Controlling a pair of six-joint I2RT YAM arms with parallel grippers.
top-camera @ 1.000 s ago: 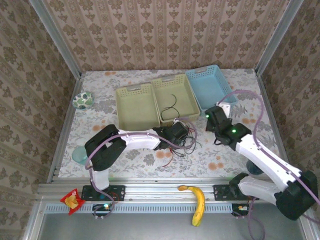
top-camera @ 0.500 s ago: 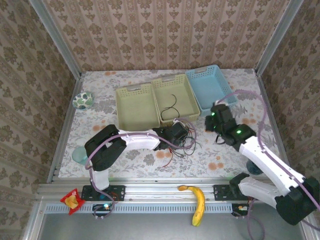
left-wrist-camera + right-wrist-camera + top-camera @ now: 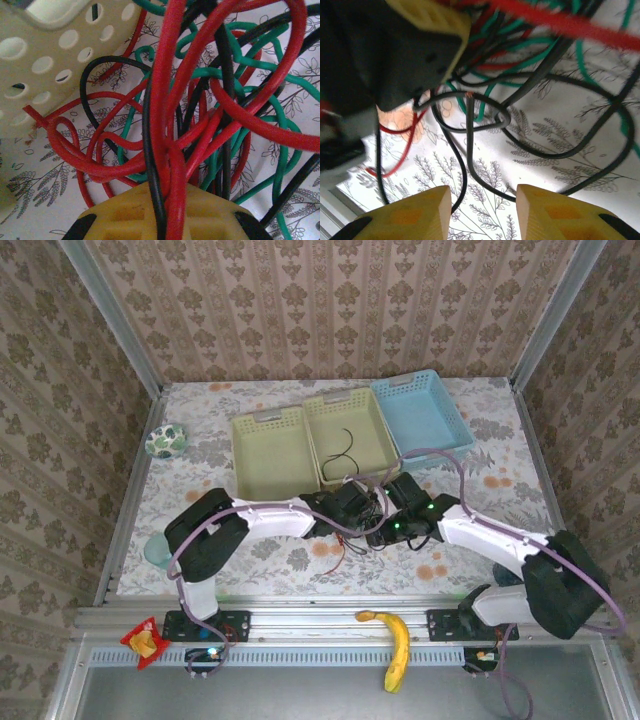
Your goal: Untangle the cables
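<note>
**Knot by the middle basket: left clamped, right spread**

The cables (image 3: pixel 372 512) lie in a red, green and black knot on the table (image 3: pixel 200 410), just in front of the middle basket (image 3: pixel 360 425). My left gripper (image 3: pixel 167 216) is clamped on them, with a red and a black strand running down between its yellow pads. My right gripper (image 3: pixel 482 210) hovers just beside it, jaws apart and gripping nothing, over black loops on the flowered cloth. A separate black cable (image 3: pixel 340 450) lies inside that basket.

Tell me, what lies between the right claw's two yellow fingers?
In the right wrist view, the right claw is open; two black cable strands cross the gap, with bare flowered tablecloth beneath.
</note>
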